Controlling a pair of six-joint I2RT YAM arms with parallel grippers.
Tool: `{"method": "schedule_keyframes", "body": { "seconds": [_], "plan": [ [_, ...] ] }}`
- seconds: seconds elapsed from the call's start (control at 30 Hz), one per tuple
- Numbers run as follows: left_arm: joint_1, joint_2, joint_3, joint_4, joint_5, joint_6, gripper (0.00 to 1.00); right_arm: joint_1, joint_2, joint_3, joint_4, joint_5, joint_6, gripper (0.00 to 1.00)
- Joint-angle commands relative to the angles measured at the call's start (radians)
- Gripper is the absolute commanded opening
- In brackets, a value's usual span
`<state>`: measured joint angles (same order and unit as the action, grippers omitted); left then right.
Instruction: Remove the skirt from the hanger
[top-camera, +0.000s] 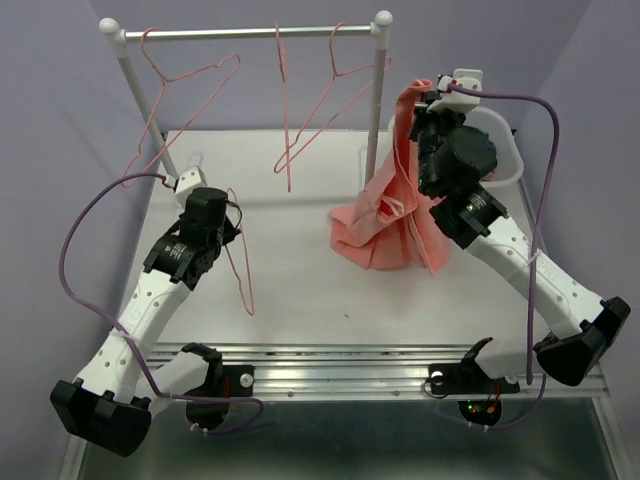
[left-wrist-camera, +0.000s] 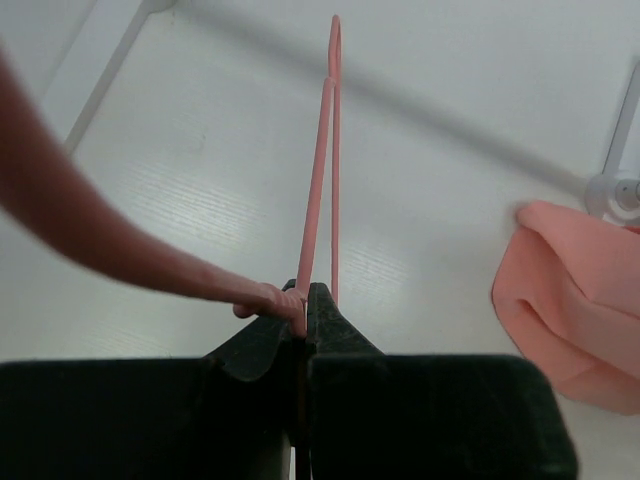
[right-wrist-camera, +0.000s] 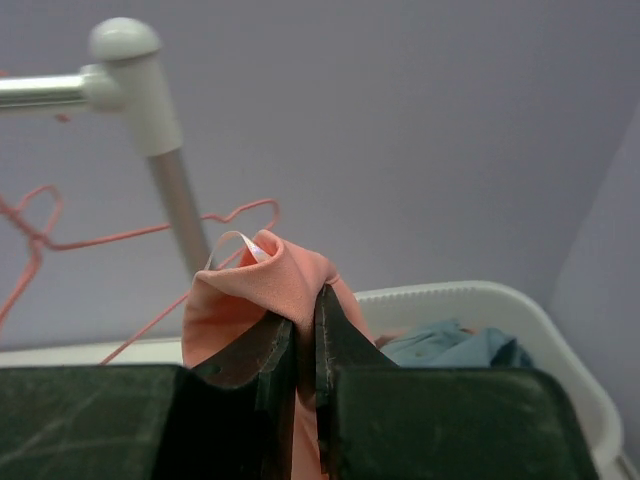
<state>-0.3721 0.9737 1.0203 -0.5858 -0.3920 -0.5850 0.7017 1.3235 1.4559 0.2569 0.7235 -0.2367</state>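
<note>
Right tool pinches the salmon-pink skirt, draped and crumpled below.

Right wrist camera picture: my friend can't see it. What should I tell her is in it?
The right gripper pinches a fold of the pink skirt. Behind it stand the clothes rack's white post and pink wire hangers; at the right sits a white basket with blue cloth inside.
</note>
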Motion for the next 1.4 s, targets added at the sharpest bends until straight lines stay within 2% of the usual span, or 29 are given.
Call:
{"method": "schedule_keyframes", "body": {
  "seconds": [0.0, 0.1, 0.2, 0.23, 0.33, 0.37, 0.5, 0.6, 0.63, 0.73, 0.93, 0.97, 1.07, 1.2, 1.37],
  "plan": [
    [-0.002, -0.01, -0.019, 0.073, -0.001, -0.01, 0.0, -0.135, 0.026, 0.184, 0.025, 0.007, -0.056, 0.01],
    [-0.002, -0.01, -0.022, 0.076, -0.01, -0.012, 0.0, -0.226, 0.091, 0.292, 0.015, -0.033, -0.072, 0.01],
    [-0.002, -0.013, -0.031, 0.096, 0.001, -0.009, 0.0, -0.3, 0.189, 0.478, 0.016, -0.067, -0.076, 0.01],
    [-0.002, -0.013, -0.035, 0.099, 0.002, -0.007, 0.0, -0.317, 0.219, 0.588, 0.016, -0.076, -0.085, 0.01],
    [-0.002, -0.015, -0.042, 0.107, -0.002, -0.007, 0.0, -0.379, 0.348, 0.769, 0.016, -0.108, -0.088, 0.01],
    [-0.002, -0.015, -0.045, 0.11, -0.002, -0.007, 0.0, -0.39, 0.383, 0.894, 0.016, -0.117, -0.088, 0.01],
    [-0.002, -0.013, -0.055, 0.126, 0.005, -0.004, 0.0, -0.468, 0.532, 1.115, 0.053, -0.188, -0.073, 0.01],
    [-0.002, -0.009, -0.057, 0.129, 0.007, -0.004, 0.0, -0.54, 0.556, 1.074, 0.148, -0.268, -0.036, 0.01],
    [-0.002, -0.007, -0.055, 0.129, 0.005, -0.003, 0.0, -0.56, 0.557, 1.039, 0.15, -0.291, 0.026, 0.01],
    [-0.002, -0.006, -0.054, 0.13, 0.001, -0.001, 0.0, -0.617, 0.571, 0.971, 0.153, -0.282, 0.085, 0.01],
    [-0.004, 0.006, -0.054, 0.138, -0.001, 0.001, 0.0, -0.63, 0.499, 0.727, 0.153, -0.364, 0.138, 0.01],
    [-0.002, 0.008, -0.052, 0.136, -0.001, 0.001, 0.0, -0.63, 0.49, 0.645, 0.156, -0.374, 0.145, 0.01],
    [-0.002, 0.014, -0.055, 0.139, -0.001, 0.001, 0.0, -0.639, 0.461, 0.487, 0.171, -0.499, 0.165, 0.01],
    [-0.002, 0.019, -0.062, 0.144, 0.001, 0.001, 0.0, -0.639, 0.456, 0.377, 0.177, -0.57, 0.234, 0.01],
    [-0.002, 0.033, -0.054, 0.139, -0.002, -0.001, 0.0, -0.639, 0.454, 0.258, 0.217, -0.703, 0.408, 0.01]
  ]
}}
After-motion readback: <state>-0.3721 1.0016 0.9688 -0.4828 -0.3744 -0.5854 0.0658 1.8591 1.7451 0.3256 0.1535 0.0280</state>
